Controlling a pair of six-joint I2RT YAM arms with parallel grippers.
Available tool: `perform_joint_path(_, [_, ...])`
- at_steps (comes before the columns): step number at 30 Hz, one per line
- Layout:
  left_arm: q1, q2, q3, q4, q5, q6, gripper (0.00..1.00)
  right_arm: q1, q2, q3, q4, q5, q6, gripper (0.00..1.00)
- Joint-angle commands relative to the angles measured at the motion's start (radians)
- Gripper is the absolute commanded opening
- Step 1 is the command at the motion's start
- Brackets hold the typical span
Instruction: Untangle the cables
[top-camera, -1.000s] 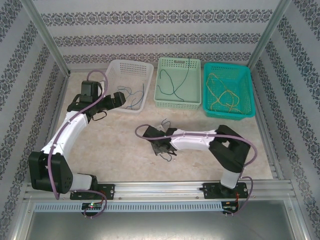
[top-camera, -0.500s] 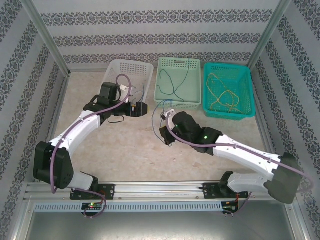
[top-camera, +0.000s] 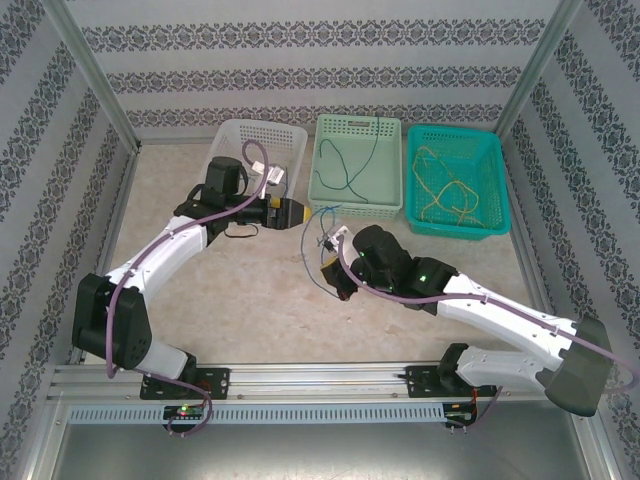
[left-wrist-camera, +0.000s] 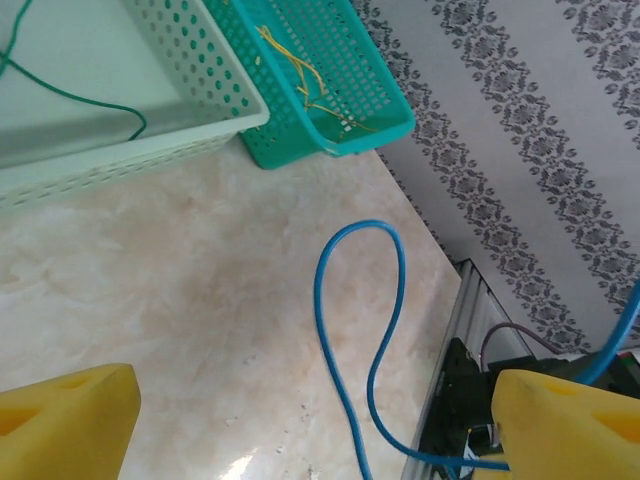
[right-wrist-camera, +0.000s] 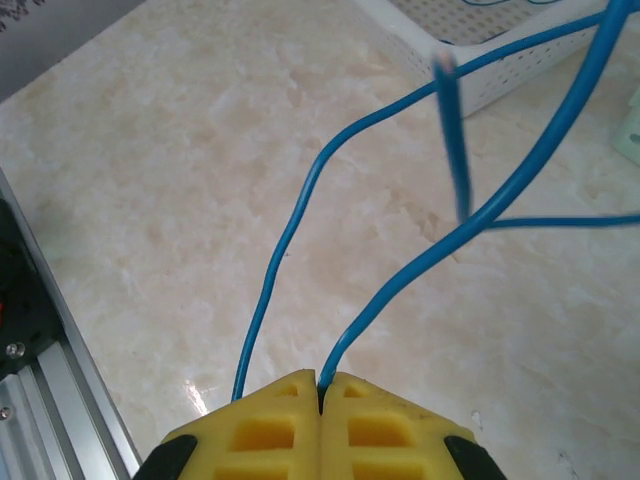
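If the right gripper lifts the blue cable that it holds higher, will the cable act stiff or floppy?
Probably floppy: the blue cable bends in loose curves from the shut right gripper. It is thin, so likely light. Its loop may swing or drag over the table.

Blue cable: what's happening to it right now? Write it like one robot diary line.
right gripper: shut on blue cable | left gripper: open, holding nothing | blue cable: loops over the table

Thin blue cable (left-wrist-camera: 319, 288): clamped in the right fingers (right-wrist-camera: 280, 425), looping loose just in front of the pale green plastic basket (top-camera: 358, 123). Thin green cable (left-wrist-camera: 100, 100): lies curved inside it. Thin yellow cables (top-camera: 450, 190): tangled in the teal basket (top-camera: 497, 180) to its right.
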Motion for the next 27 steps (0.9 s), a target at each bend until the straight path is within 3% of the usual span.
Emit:
perform_joint_path(1, [-0.011,-0.010,-0.002,0.085,0.045,-0.038,0.89,-0.006,-0.002,0.029,-0.036,0.043,-0.041,0.00])
perform_joint_path(20, [-0.075,0.064,0.010,0.060,0.089,-0.028,0.76,-0.006,-0.033,0.042,-0.015,0.089,-0.074,0.00])
perform_joint_path(23, [-0.089,0.084,0.026,0.057,0.093,-0.027,0.68,-0.005,-0.035,0.044,-0.012,0.087,-0.075,0.00])
perform_joint_path(27, [-0.098,0.092,0.036,0.059,0.093,-0.026,0.45,-0.006,-0.034,0.041,-0.008,0.095,-0.073,0.00])
